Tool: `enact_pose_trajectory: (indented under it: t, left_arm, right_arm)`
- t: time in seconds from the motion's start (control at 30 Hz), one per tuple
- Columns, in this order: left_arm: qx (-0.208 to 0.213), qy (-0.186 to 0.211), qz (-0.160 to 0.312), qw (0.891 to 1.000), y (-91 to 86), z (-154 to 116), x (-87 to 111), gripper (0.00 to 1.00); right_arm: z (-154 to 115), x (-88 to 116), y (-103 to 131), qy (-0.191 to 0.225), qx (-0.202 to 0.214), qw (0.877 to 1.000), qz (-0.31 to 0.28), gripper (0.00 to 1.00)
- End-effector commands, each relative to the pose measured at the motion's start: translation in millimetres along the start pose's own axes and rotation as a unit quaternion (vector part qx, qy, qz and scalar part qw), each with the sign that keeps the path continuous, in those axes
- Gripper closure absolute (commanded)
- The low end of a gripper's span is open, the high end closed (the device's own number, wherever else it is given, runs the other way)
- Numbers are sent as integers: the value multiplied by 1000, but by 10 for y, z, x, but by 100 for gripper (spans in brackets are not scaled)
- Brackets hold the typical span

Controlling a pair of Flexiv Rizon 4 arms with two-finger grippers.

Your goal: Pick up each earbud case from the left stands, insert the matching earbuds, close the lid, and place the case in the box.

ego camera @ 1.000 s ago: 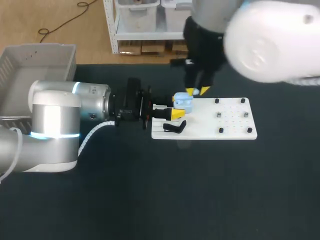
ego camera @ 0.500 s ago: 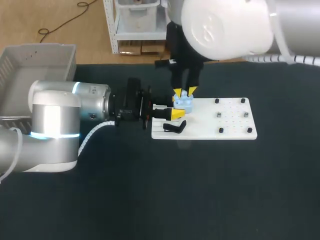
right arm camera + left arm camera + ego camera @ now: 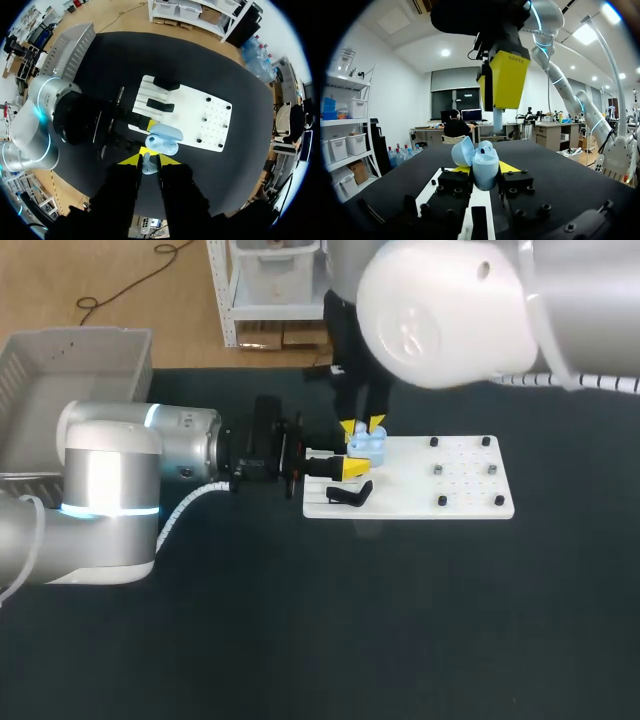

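Light-blue earbud case [image 3: 368,444], lid open, is noted just above the centre of the head view, clamped in the left gripper [image 3: 485,169] over the white board [image 3: 460,490]. The right gripper [image 3: 362,426] is held vertical directly above it, pinched narrowly on a pale earbud [image 3: 148,164]. A straight descent into the open case is judged necessary.

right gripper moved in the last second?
Yes. The right gripper shifted left along the white board, now above the open case.
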State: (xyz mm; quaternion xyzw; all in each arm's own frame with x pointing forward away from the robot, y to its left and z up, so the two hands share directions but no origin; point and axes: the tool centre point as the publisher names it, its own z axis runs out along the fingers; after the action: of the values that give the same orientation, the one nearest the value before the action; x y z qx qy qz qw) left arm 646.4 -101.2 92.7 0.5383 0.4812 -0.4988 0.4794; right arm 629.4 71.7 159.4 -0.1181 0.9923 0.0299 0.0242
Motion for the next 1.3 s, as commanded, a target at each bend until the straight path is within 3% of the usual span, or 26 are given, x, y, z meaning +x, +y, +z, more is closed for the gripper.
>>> enact_pose_trajectory:
  t: [0.03, 0.57, 1.3]
  left_arm:
    - [-2, 0, 0, 1000, -8, 4, 0, 100]
    - [-2, 0, 0, 1000, -8, 4, 0, 100]
    - [-2, 0, 0, 1000, -8, 4, 0, 100]
  right_arm:
    - [43, 14, -37, -11, 1, 1000, -6, 100]
    - [96, -14, -60, -1, 1, 999, -49, 100]
    - [197, -68, -57, 5, -3, 999, -50, 100]
